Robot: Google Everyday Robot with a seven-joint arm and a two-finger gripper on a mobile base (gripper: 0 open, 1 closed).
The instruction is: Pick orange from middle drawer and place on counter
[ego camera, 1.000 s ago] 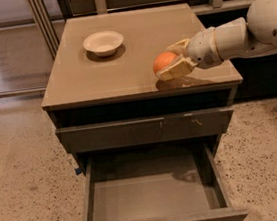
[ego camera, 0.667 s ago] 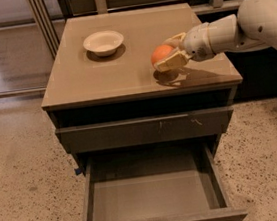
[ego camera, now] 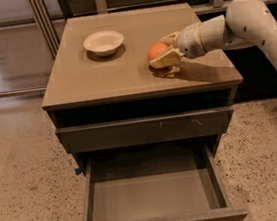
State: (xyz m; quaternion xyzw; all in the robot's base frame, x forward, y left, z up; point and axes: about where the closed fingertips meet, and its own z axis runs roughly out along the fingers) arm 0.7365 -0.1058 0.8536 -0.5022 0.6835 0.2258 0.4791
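Observation:
The orange [ego camera: 155,51] is small, round and bright, and sits between the fingers of my gripper [ego camera: 162,51] low over the right middle of the tan counter [ego camera: 99,79]. I cannot tell whether it touches the surface. The gripper is shut on the orange, and its white arm reaches in from the right. The middle drawer [ego camera: 154,198] is pulled out below, and its flat grey floor holds nothing.
A white bowl [ego camera: 103,41] stands on the counter's back left. A closed drawer front with pale scratches [ego camera: 146,130] is above the open drawer. Speckled terrazzo floor [ego camera: 22,187] surrounds the cabinet. Railings and dark furniture stand behind it.
The gripper with the orange has moved away from the counter's front edge, a little further back and left over the counter. The drawer and bowl have not moved.

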